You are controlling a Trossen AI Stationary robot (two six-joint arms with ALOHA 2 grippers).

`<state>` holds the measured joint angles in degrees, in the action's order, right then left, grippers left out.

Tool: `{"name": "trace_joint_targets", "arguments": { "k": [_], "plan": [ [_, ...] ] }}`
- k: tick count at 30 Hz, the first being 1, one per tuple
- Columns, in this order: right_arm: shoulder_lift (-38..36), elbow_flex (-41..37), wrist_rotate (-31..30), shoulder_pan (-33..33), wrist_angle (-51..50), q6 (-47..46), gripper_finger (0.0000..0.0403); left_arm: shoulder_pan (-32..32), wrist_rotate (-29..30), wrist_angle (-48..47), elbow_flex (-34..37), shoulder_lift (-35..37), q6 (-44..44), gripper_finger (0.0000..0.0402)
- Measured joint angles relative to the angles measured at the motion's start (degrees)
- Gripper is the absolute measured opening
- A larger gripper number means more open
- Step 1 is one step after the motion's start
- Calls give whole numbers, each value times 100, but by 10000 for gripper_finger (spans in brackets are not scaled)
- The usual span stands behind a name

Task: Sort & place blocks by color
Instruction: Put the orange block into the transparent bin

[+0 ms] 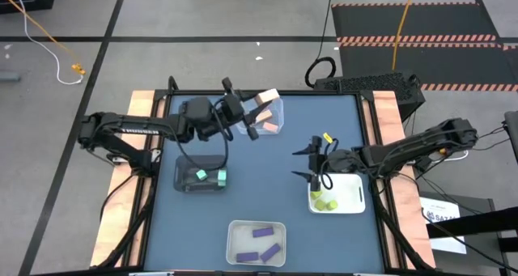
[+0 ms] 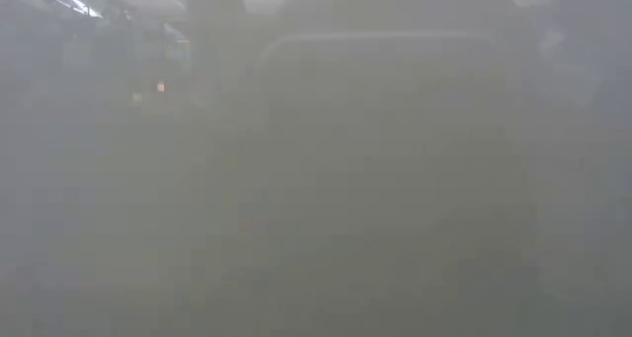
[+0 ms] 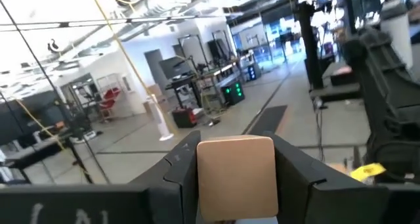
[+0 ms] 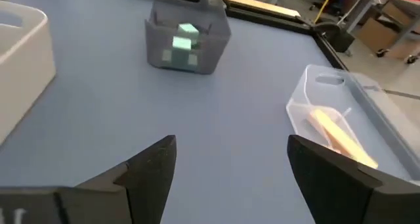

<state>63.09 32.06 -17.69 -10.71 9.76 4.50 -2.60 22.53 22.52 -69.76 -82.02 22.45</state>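
Orange block [image 3: 235,177] clamped between the left gripper [image 1: 257,114]'s fingers, raised over the clear tray [image 1: 278,108] at the table [image 1: 267,203]'s far side, where another orange block [image 1: 270,128] lies inside. Same tray in the right wrist view [image 4: 367,112] with an orange bar [image 4: 341,140] in it. Teal blocks [image 1: 211,176] in the dark bin [image 1: 184,179] at the left, also visible in the right wrist view [image 4: 184,43] through the bin's wall [image 4: 220,43]. Purple blocks [image 1: 265,242] in the white tray [image 1: 235,231] at the near edge. Yellow-green blocks [image 1: 324,201] in the white tray [image 1: 356,199] at the right. Right gripper [image 1: 312,163] just beside that tray, over bare table, fingers [image 4: 149,171] spread apart and holding nothing. Low view fogged, nothing discernible.
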Motion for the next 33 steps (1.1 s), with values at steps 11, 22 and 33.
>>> {"name": "trace_joint_targets", "arguments": {
  "k": [11, 22, 33],
  "plan": [
    [0, -1696, 1212, 301, 3456, 34, 281, -198, -12, -2167, 60, -50, -1548, 132],
    [0, -2555, 2253, 357, 5034, -544, 281, -751, 32, -645, 2012, -52, -3408, 132],
    [0, -2934, 2390, 351, 5008, -691, 281, -1356, 57, 462, 3077, -50, -4276, 195]
  ]
}}
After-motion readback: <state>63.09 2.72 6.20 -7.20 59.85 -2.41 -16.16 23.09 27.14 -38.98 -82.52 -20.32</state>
